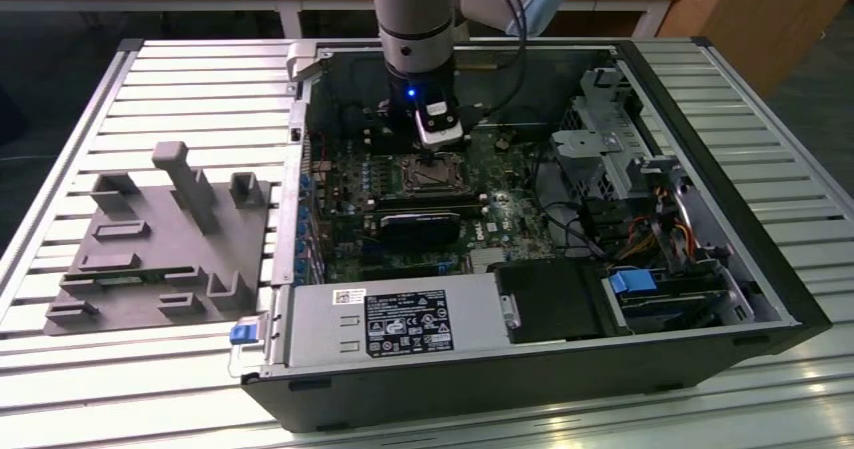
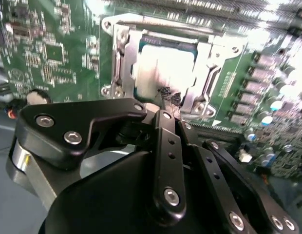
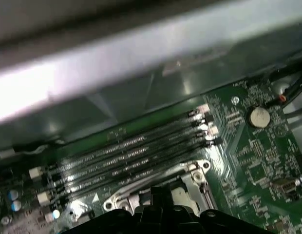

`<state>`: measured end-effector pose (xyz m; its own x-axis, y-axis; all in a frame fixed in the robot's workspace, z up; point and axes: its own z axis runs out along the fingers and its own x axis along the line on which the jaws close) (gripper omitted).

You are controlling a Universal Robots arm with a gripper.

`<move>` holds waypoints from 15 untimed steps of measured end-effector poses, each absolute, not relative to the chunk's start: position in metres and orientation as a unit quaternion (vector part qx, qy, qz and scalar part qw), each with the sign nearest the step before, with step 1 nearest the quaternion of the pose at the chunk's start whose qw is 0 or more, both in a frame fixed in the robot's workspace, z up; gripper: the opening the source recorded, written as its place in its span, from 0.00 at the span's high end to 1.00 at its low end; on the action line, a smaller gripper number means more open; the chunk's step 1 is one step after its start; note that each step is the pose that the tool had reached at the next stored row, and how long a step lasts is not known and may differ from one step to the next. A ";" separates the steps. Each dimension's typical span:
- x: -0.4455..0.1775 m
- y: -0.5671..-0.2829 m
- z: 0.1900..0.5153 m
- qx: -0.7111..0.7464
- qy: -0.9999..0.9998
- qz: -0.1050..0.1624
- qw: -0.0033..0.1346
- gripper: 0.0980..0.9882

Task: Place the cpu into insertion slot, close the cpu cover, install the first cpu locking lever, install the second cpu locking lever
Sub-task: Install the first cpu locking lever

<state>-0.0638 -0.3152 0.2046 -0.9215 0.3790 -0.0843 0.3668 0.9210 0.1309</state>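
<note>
- Exterior view: I log even overhead room light. There is glare on the table slats (image 1: 120,369), well away from the gripper (image 1: 430,149), and the case interior (image 1: 534,219) below it is dim.
- A small blue lamp (image 1: 411,94) glows just above the gripper.
- Second wrist view: the cpu (image 2: 163,68), just beyond the gripper, is washed out white. The gripper body is dark and the board corners are soft.
- First wrist view: the case wall (image 3: 117,63), far beyond the gripper, is blown out and smeared.

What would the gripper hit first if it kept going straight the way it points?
Probably the cpu cover rim, beside the cpu. In the second wrist view the gripper looks just short of it, but depth is unclear.
</note>
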 end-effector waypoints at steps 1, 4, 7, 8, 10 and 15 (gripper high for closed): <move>-0.064 -0.317 0.205 0.191 0.979 0.055 0.053 0.99; -0.064 -0.323 0.204 0.191 0.979 0.053 0.051 0.99; -0.064 -0.329 0.204 0.191 0.979 0.050 0.049 0.99; -0.064 -0.330 0.204 0.191 0.979 0.049 0.049 0.99; -0.064 -0.334 0.204 0.191 0.979 0.047 0.049 0.99; -0.064 -0.335 0.204 0.191 0.979 0.046 0.049 0.99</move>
